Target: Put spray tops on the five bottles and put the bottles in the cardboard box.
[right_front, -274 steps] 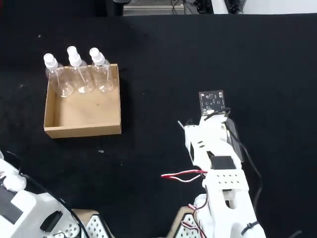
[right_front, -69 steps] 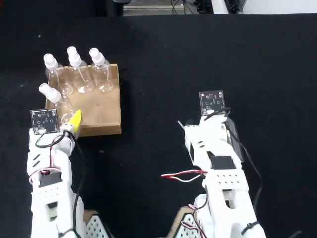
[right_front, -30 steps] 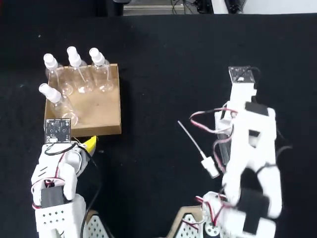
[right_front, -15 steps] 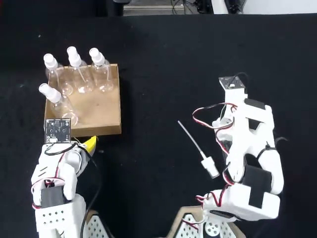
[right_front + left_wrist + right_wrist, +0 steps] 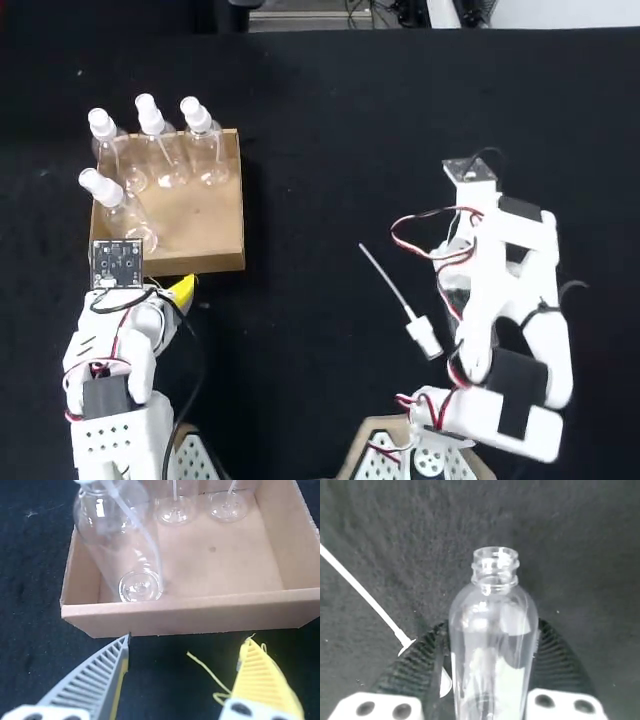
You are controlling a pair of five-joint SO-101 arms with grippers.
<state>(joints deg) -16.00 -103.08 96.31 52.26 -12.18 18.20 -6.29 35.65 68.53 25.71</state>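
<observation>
Standing at the black table [image 5: 330, 120], I record the following.

- The cardboard box [image 5: 205, 225] sits at the upper left of the high view. It holds 4 bottles, each fitted with a white spray top.
- A row of 3 bottles [image 5: 150, 150] stands along the box's far wall. The 4th bottle [image 5: 120, 545] is in front of that row, against the box's left wall and leaning. Its base rests by the box's near wall, left of centre.
- The left gripper [image 5: 182, 660] is spread wide with nothing between its grey and yellow fingers. It is just outside the box's near wall, at the lower left of the high view.
- The right gripper [image 5: 491, 630] is clamped on the 5th bottle [image 5: 492, 600] — both fingers press against the clear body. The neck is open, with no top on it.
- The right arm [image 5: 505, 290] stands right of centre in the high view, well apart from the box.
- A loose spray top [image 5: 425, 335] lies on the table at lower centre, just left of the right arm. Its thin white tube [image 5: 385, 275] runs up and to the left.
- I cannot tell whether the 5th bottle's base touches the table.
</observation>
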